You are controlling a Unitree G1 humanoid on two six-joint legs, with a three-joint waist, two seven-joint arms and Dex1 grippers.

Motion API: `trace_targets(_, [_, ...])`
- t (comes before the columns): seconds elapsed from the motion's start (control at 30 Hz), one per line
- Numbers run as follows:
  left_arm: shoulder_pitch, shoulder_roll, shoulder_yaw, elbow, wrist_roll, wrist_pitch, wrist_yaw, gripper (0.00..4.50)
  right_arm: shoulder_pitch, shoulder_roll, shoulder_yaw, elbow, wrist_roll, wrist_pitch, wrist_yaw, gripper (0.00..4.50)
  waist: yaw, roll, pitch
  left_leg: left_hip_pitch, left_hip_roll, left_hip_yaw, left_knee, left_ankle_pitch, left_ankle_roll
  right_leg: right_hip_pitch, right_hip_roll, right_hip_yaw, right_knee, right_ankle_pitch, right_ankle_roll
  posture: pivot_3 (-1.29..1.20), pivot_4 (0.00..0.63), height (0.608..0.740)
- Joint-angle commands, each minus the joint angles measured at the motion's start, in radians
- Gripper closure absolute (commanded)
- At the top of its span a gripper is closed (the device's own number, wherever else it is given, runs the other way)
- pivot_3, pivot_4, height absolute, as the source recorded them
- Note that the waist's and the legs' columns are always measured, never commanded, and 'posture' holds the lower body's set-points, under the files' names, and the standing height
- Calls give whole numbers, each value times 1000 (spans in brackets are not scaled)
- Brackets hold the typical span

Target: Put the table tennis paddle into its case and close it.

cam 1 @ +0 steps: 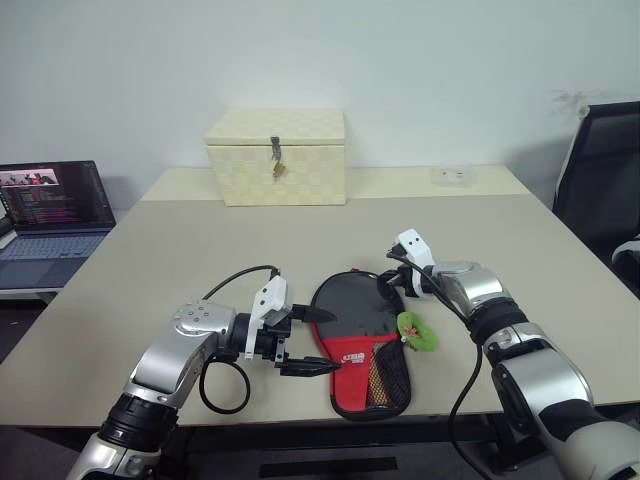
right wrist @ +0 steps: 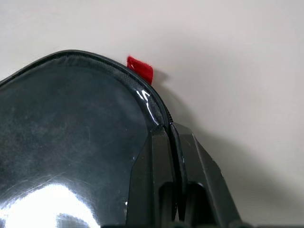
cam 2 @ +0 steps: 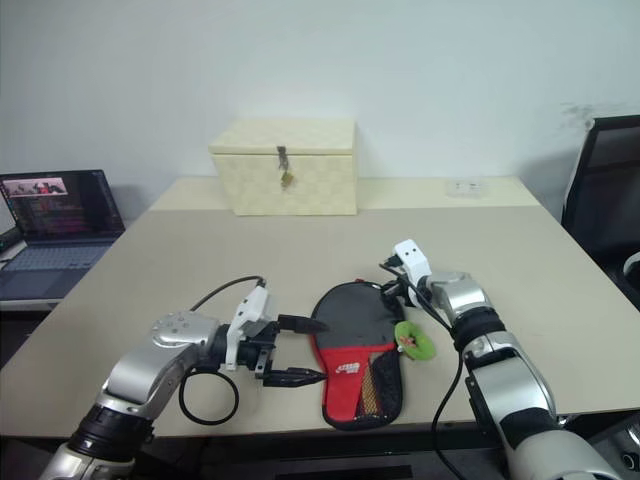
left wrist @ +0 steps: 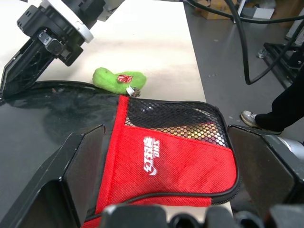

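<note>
Near the table's [cam 1: 150, 290] front edge, the case [cam 1: 362, 345] is flanked by the spread left gripper [cam 1: 312, 342]; its far rim is pinched by the right gripper [cam 1: 397, 283].

A black-and-red case [cam 1: 357, 345] lies near the table's [cam 1: 200, 250] front edge between the left gripper [cam 1: 312, 342] and right gripper [cam 1: 392, 285]. A cream box [cam 1: 277, 157] stands far back, a laptop [cam 1: 52, 205] at far left

Your robot's arms: silver-grey metal shells with black ribbed joint sections. Each wrist carries a white camera block. Left gripper [cam 1: 305, 342] and right gripper [cam 1: 390, 283]: two black fingers apiece. Black cables loop beside both forearms.
</note>
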Motion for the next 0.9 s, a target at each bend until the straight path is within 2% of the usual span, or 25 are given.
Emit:
trace_targets(0.03, [-28,-13,-5,13,9,-28,9,0,-30,24,-17,-19,-2,-21,5,3543,-2,0,0,0,0,0,0,0,0,0,0,0,0,0,0,0,150,740])
trace_targets(0.13, [-67,-43,-18,77,32,-59,15,0,-32,18,-22,-86,4,-18,9,2449,0,0,0,0,0,0,0,0,0,0,0,0,1,0,0,0,150,740])
trace_targets(0.3, [-171,-127,-48,274,97,-165,26,0,17,-37,-91,-384,77,111,6,769,7,1,1,-3,-1,-1,3,0,0,-3,0,-1,2,0,0,0,150,740])
trace_targets(0.5, [-294,-226,-96,541,189,-323,3,0,247,-189,-140,-786,137,273,36,769,35,1,0,-6,-2,0,3,0,0,-2,0,-4,0,0,0,0,150,740])
trace_targets(0.67, [-340,-292,-138,715,256,-447,-30,0,461,-324,-197,-1040,217,393,79,769,30,1,1,-7,-3,1,4,0,0,-3,-1,-3,0,0,0,0,150,740])
trace_targets(0.9, [-429,-363,-142,982,334,-579,-14,0,729,-500,-236,-1272,301,410,176,769,25,1,1,-5,-3,1,5,0,0,0,1,-4,1,0,1,0,150,740])
